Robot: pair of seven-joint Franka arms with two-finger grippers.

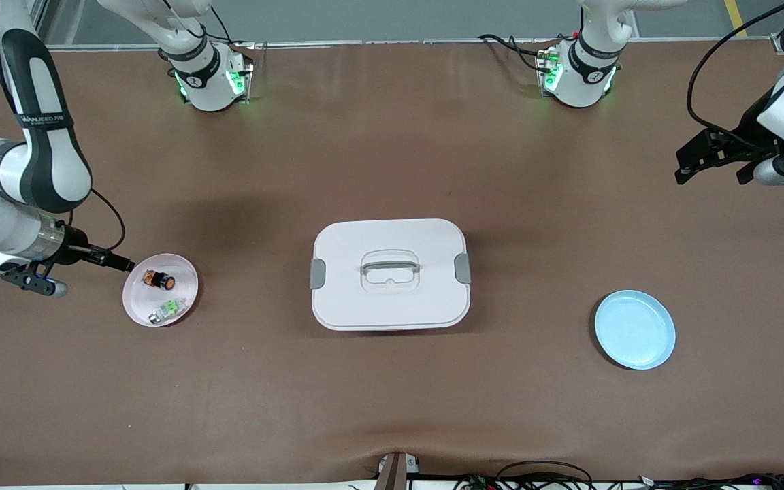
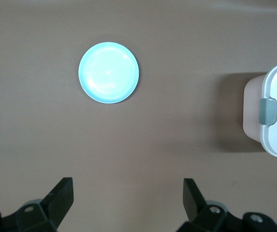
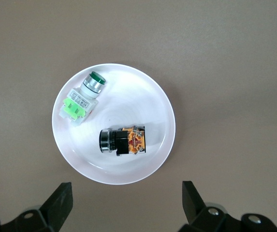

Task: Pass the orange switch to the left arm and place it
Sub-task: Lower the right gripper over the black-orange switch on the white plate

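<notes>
Front view: the orange switch (image 1: 159,279) lay in the pink plate (image 1: 135,309) with a green part (image 1: 166,310), toward the right arm's end from the box (image 1: 390,320). The blue plate (image 1: 635,330) sat toward the left arm's end.

Left wrist view: the left gripper (image 2: 127,194) hung spread above the table.

Right wrist view: the right gripper (image 3: 127,194) hung spread beside the plate.

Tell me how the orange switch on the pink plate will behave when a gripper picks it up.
The orange switch lies on its side in the pink plate; its round black end may let it roll if nudged. Its blocky orange end probably gives flatter faces to pinch. It looks rigid and likely light. The green switch lies apart from it, so contact seems unlikely.
</notes>
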